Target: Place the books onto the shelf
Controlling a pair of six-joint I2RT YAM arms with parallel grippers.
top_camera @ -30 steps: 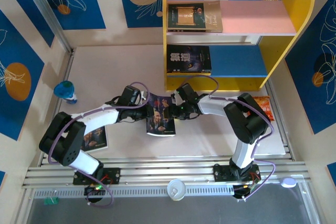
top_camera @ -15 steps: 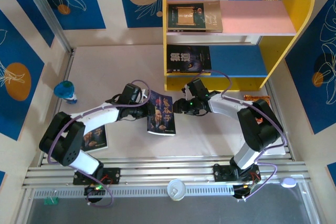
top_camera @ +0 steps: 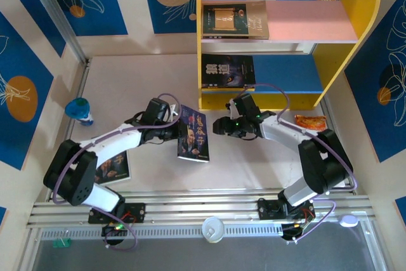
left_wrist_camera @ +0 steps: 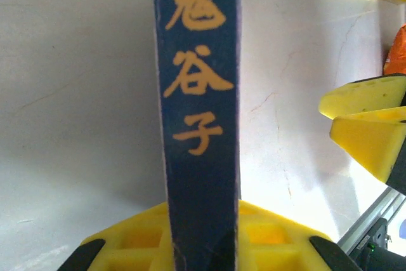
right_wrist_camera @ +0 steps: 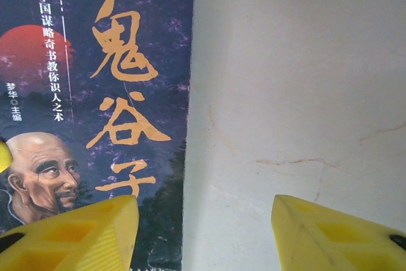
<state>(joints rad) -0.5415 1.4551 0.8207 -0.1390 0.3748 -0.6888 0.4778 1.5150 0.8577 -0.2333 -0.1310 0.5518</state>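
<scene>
Dark book [top_camera: 193, 135] stays pinched in left jaws; right jaws, spread, have backed away. Left wrist view shows it edge-on; right wrist, its bearded cover.

Pretty simple setup: white table [top_camera: 146, 80] with the shelf [top_camera: 361, 11] standing at the far right. Two books [top_camera: 236, 20] lie on its pink upper board [top_camera: 311, 20], and a wolf-face book [top_camera: 228, 71] on the blue lower board [top_camera: 288, 73]. Flat on the tabletop: a bearded-man book [top_camera: 115, 168] and an orange packet [top_camera: 311, 120].
</scene>
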